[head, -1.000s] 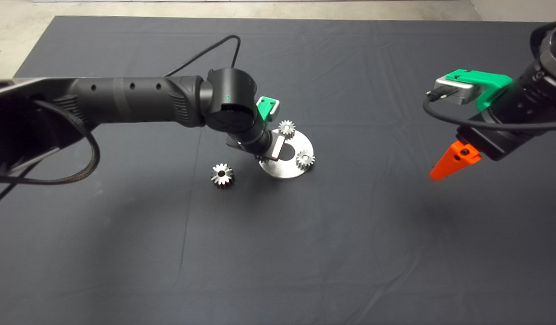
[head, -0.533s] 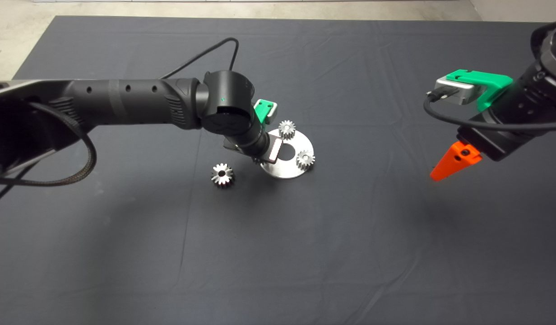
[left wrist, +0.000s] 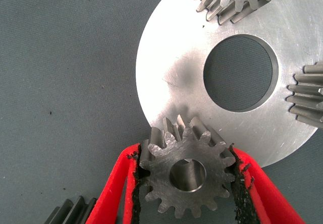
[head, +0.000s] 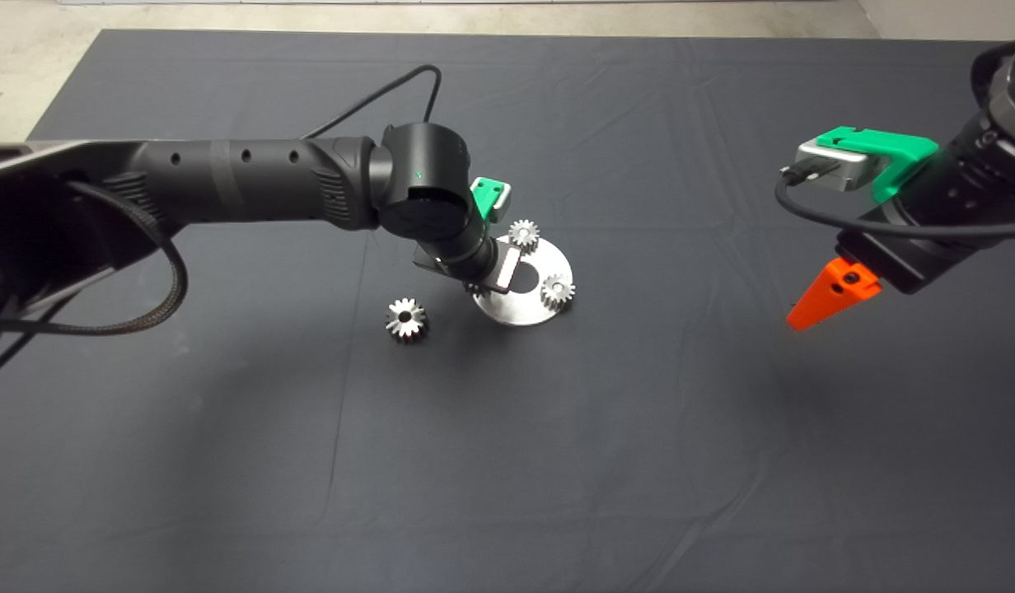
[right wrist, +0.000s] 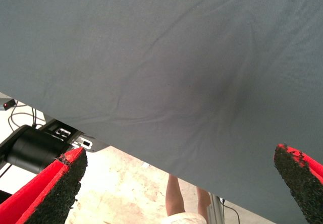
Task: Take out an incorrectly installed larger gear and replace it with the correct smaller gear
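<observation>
Left gripper (left wrist: 187, 183) slightly shifted, gripping smaller gear (left wrist: 187, 171)

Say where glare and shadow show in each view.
Head view: the round plate gleams and the left arm casts a soft shadow on the mat. Left wrist view: a bright sheen on the plate beside the smaller gear. Right wrist view: a dim shadow patch on the mat.

We count one round steel plate (head: 524, 309) near the middle of the dark mat (head: 507, 461). Three smaller gears show: two (head: 523, 235) (head: 558, 290) standing on the plate, a third (left wrist: 189, 171) at its edge. One larger gear (head: 406, 319) lies on the mat beside the plate. Beyond the mat's edge we count a person's two legs (right wrist: 184, 196).
</observation>
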Tool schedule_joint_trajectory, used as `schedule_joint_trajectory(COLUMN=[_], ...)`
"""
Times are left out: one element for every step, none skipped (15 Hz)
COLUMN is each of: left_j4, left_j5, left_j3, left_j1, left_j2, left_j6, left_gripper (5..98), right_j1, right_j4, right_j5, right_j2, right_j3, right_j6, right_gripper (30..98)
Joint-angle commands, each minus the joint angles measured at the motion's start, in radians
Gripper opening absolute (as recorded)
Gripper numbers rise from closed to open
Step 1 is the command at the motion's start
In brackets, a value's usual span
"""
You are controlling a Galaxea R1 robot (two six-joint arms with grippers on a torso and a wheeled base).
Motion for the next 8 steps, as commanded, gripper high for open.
schedule_joint_trajectory(left_j4=[0.006,0.006,0.006,0.006,0.006,0.006,0.006,0.006], left_j5=[0.005,0.005,0.003,0.003,0.003,0.003,0.003,0.003], left_j3=[-0.009,-0.009,-0.012,-0.012,-0.012,-0.012,-0.012,-0.01], left_j1=[-0.002,-0.003,-0.003,-0.003,-0.003,-0.003,-0.003,-0.003], left_j2=[-0.004,0.002,0.004,0.003,0.001,0.001,0.001,0.001], left_j6=[-0.003,-0.003,-0.003,-0.003,-0.003,-0.003,-0.003,-0.006], left_gripper=[35.4,35.4,35.4,35.4,35.4,35.4,35.4,35.4], right_j1=[0.026,0.026,0.026,0.026,0.026,0.024,0.026,0.026], right_j4=[0.034,0.034,0.034,0.034,0.034,0.034,0.034,0.034], right_j5=[-0.116,-0.116,-0.116,-0.116,-0.116,-0.116,-0.116,-0.116], right_j2=[-0.003,-0.002,-0.004,-0.004,-0.004,-0.004,-0.002,-0.003], right_j3=[0.003,0.003,0.001,0.001,0.001,0.001,0.001,0.0], right_j6=[0.003,0.004,0.002,0.002,0.002,0.002,0.002,0.002], right_gripper=[97.7,97.7,97.7,97.7,97.7,97.7,97.7,97.7])
